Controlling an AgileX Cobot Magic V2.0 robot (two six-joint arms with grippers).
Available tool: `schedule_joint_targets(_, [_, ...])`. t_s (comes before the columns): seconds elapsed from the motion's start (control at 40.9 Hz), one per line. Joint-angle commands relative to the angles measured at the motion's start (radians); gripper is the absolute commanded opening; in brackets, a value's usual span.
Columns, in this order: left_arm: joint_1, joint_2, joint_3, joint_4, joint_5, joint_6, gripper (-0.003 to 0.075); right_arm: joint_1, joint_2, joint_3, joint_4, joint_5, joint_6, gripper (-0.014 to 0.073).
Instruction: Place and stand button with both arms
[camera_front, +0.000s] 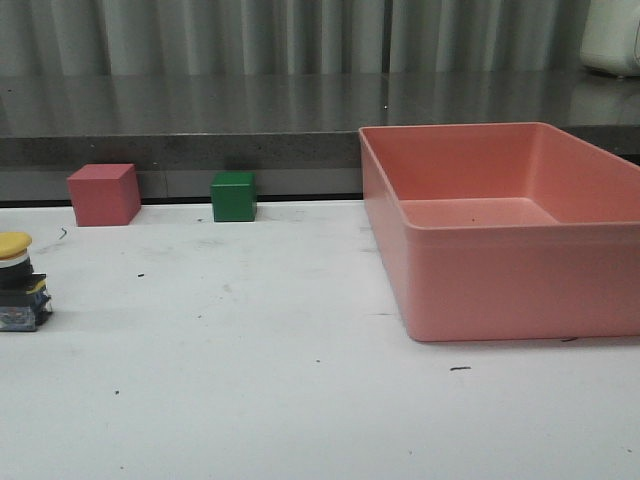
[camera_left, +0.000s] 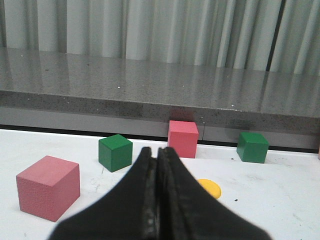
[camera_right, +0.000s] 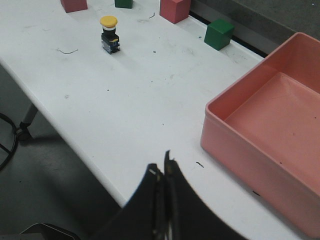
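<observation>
Front view: button (camera_front: 20, 282) upright at the table's (camera_front: 250, 400) far left edge, apart from the pink cube (camera_front: 103, 194), green cube (camera_front: 234, 196) and pink bin (camera_front: 505, 225); no arms visible.

Left wrist view: left gripper (camera_left: 156, 162) pressed closed, empty; yellow cap (camera_left: 209, 188) just beyond. Advice: open wide before descending, grasp the black base, not the cap.

Right wrist view: right gripper (camera_right: 162, 170) closed, empty, well apart from the button (camera_right: 109, 34).

No legible writing.

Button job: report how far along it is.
Done, by the look of it: the push button stands upright on the white table, yellow cap up. In hand: nothing; the left gripper and right gripper are both shut and empty. The pink bin holds nothing.
</observation>
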Motion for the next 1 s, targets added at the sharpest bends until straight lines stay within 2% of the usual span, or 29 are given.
schedule_joint_targets(0.0, [-0.007, -0.023, 0.016, 0.0, -0.085, 0.001, -0.002, -0.02, -0.022, 0.002, -0.013, -0.076, -0.006, -0.0069])
schedule_joint_targets(0.122, [-0.007, -0.023, 0.016, 0.0, -0.085, 0.001, -0.002, -0.109, -0.084, 0.099, 0.018, -0.144, -0.006, -0.0069])
schedule_joint_targets(0.367, [-0.007, -0.023, 0.016, 0.0, -0.085, 0.001, -0.002, -0.338, -0.268, 0.393, 0.057, -0.491, -0.006, -0.0069])
schedule_joint_targets(0.489, [-0.007, -0.023, 0.016, 0.0, -0.085, 0.001, -0.002, -0.443, -0.366, 0.514, 0.059, -0.615, -0.006, -0.0069])
schedule_joint_targets(0.783, [-0.007, -0.023, 0.016, 0.0, -0.085, 0.001, -0.002, -0.681, -0.458, 0.68, 0.076, -0.806, -0.006, -0.0069])
schedule_joint_targets(0.832, [-0.007, -0.023, 0.016, 0.0, -0.085, 0.001, -0.002, -0.706, -0.458, 0.702, 0.076, -0.851, -0.006, -0.0069])
schedule_joint_targets(0.978, [-0.007, -0.023, 0.016, 0.0, -0.085, 0.001, -0.002, -0.738, -0.458, 0.699, 0.076, -0.86, -0.006, -0.0069])
